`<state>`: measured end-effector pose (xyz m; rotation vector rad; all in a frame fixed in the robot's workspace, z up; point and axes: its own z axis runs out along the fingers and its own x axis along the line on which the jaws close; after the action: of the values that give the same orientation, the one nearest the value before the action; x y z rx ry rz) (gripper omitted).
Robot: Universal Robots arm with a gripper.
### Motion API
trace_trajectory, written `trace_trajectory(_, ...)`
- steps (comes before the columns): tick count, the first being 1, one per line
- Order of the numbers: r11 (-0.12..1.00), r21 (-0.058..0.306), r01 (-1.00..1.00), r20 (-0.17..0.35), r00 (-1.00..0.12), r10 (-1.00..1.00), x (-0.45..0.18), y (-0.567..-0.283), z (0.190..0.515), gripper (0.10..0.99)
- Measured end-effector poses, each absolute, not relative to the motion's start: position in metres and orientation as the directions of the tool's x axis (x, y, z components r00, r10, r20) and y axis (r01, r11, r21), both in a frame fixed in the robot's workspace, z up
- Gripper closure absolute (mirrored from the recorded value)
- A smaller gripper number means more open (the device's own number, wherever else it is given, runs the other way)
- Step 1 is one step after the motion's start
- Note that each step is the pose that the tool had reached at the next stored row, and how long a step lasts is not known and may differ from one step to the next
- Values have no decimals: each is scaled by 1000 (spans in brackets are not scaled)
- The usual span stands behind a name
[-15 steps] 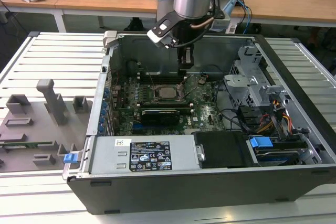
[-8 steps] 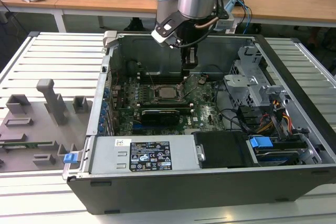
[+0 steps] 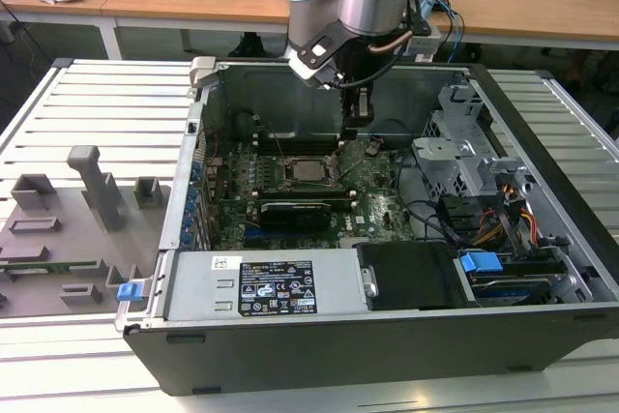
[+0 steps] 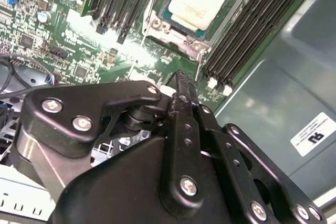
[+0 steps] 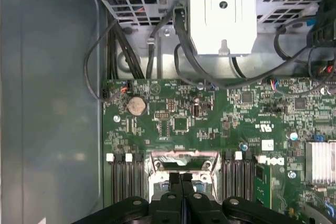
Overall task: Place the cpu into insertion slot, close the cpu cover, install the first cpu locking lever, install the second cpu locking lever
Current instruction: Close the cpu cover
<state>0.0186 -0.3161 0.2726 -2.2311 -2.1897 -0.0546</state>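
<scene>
Closest to me is my gripper point(image 4: 178, 80), black, with its two fingers pressed together and nothing between them. It hangs just beside the insertion slot point(image 4: 157, 24), near the middle of the exterior view. The cpu point(image 4: 202, 1) already lies flat inside the slot. The cpu cover point(image 5: 184, 157) looks tipped up, I think, right by my fingertips. To close it well, I should push slowly and never touch the chip. Memory slots point(image 4: 247, 30) crowd both sides, and black cables point(image 5: 184, 51) hang near.
</scene>
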Motion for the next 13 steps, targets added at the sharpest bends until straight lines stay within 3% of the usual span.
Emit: trace_trajectory(13, -15, 13, 1000, 35, 15, 999, 47, -314, 273, 980)
